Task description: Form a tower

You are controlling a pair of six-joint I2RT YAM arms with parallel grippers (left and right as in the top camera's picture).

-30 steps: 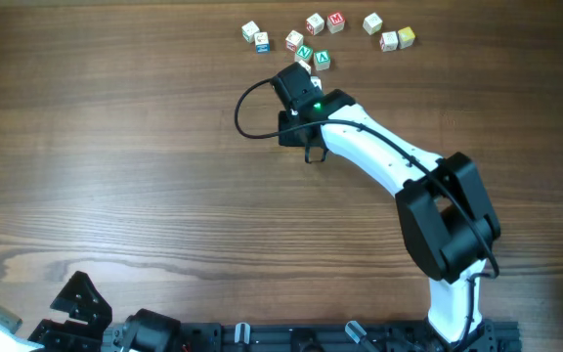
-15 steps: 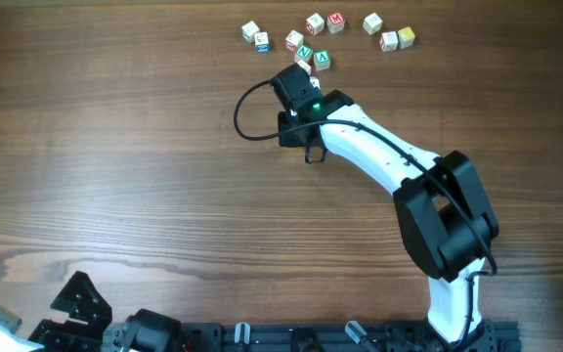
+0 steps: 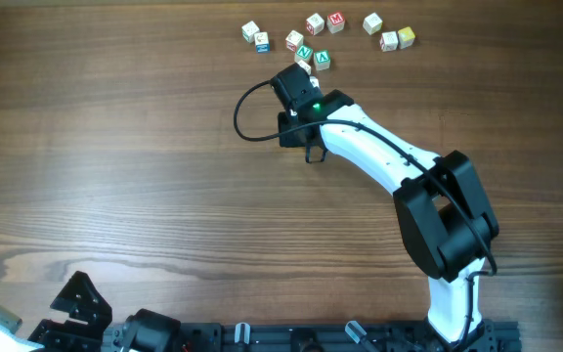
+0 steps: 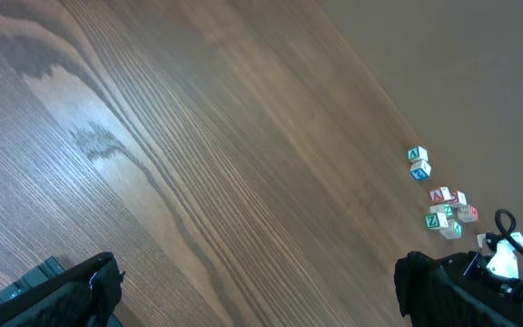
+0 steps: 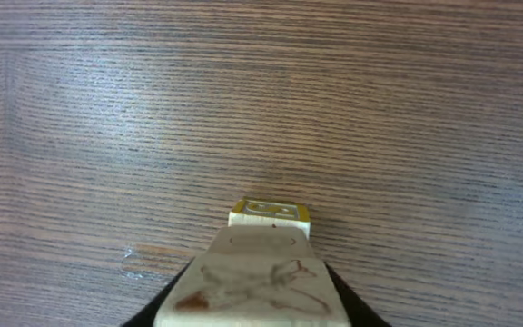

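Tower: your small stack of pale wooden letter cubes (image 3: 304, 66) stands at the near edge of the cube group, on the far side of the brown wooden table (image 3: 115, 176). You cannot tell how tall it is.
Top cube: a pale wooden cube with a brown drawing (image 5: 254, 272) sits over a yellow-edged cube (image 5: 271, 213).
Right gripper (image 5: 254, 309): its dark fingers hug both sides of the top cube. You cannot tell if they squeeze it or only touch it.
Left gripper (image 4: 257, 282): jaws spread wide, nothing in them, well apart from the cubes.
Do it well: it looks like you are setting the top cube down. Check that it sits square, open slowly, then lift straight up so you do not bump it.
Loose cubes: more wooden letter cubes with red and green letters (image 3: 336, 19) lie just beside the tower. Keep off them.
Boxes and bowls: none in view. The loose cubes lie bare on the table.
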